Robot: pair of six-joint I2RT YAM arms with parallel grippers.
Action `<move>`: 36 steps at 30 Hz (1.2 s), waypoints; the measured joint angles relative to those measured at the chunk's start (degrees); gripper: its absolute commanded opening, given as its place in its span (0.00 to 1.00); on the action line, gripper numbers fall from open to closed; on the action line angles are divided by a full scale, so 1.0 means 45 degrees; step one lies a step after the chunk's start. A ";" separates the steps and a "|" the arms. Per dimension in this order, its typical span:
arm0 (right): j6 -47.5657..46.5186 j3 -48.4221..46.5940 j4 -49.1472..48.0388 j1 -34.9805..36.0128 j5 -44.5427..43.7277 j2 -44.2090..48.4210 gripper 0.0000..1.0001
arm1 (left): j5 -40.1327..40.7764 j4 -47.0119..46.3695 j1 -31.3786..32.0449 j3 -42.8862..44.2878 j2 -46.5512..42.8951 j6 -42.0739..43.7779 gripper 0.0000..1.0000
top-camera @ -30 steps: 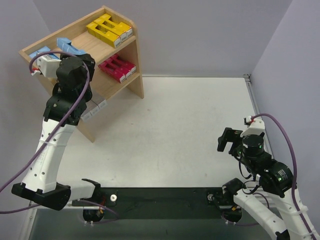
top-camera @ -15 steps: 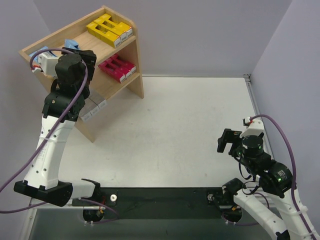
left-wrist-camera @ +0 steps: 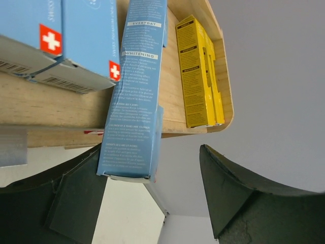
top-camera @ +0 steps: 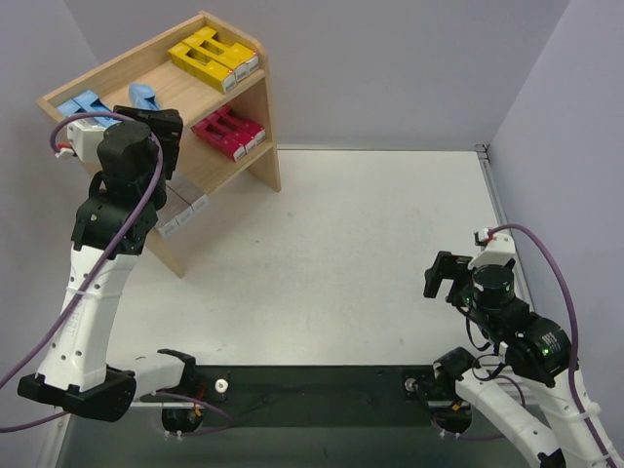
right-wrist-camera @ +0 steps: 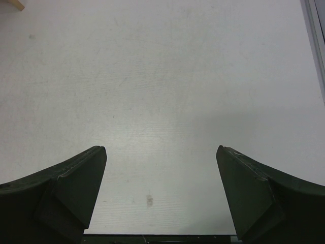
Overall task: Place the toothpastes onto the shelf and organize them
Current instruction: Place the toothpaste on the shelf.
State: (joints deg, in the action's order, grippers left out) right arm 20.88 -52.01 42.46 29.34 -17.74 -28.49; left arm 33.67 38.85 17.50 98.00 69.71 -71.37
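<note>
The table [top-camera: 370, 244] under the right jaws looked bare, with no toothpastes on it. The shelf [top-camera: 267, 136] stood far from the right jaws and right in front of the left jaws. Every box that could be seen was on it, so the job looked almost done.

The right jaws were wide apart and held nothing. The left jaws were wide apart too, and held nothing.

The yellow boxes [top-camera: 213, 57] lay in a neat row on the top level, off to the right of the left jaws. The red boxes [top-camera: 229, 132] lay in a row on the lower level. Two blue boxes [left-wrist-camera: 56, 40] sat together, up and to the left of the left jaws. One more blue box [left-wrist-camera: 134, 96] lay just ahead of them, close to the left finger. It was turned a different way from its two friends, and its end stuck out past the shelf's front edge. It probably needed to be pushed in and made straight.

The left arm [top-camera: 97, 253] covered most of the silver boxes [top-camera: 185, 210] below the left jaws. Only their ends showed, so it was hard to count them.
</note>
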 measured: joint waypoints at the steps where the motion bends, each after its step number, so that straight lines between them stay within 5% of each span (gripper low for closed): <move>1: 0.0000 0.0000 0.0000 0.0000 0.0005 0.0000 0.96 | -0.0024 -0.0005 0.0000 -0.0180 -0.0112 -0.0029 0.80; 18: 0.0000 0.0005 0.0000 0.0005 0.0044 0.0039 0.96 | -0.0549 0.0010 0.0005 -0.1078 -0.0505 0.0117 0.88; 36: 0.0005 0.0073 0.0005 0.0005 0.0199 0.0034 0.95 | -0.1768 0.0044 0.0005 -0.2035 -0.3308 0.3259 0.89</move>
State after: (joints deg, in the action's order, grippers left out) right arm 20.91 -51.68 42.48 29.36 -16.84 -28.34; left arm 25.71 39.05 17.52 88.84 54.83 -56.71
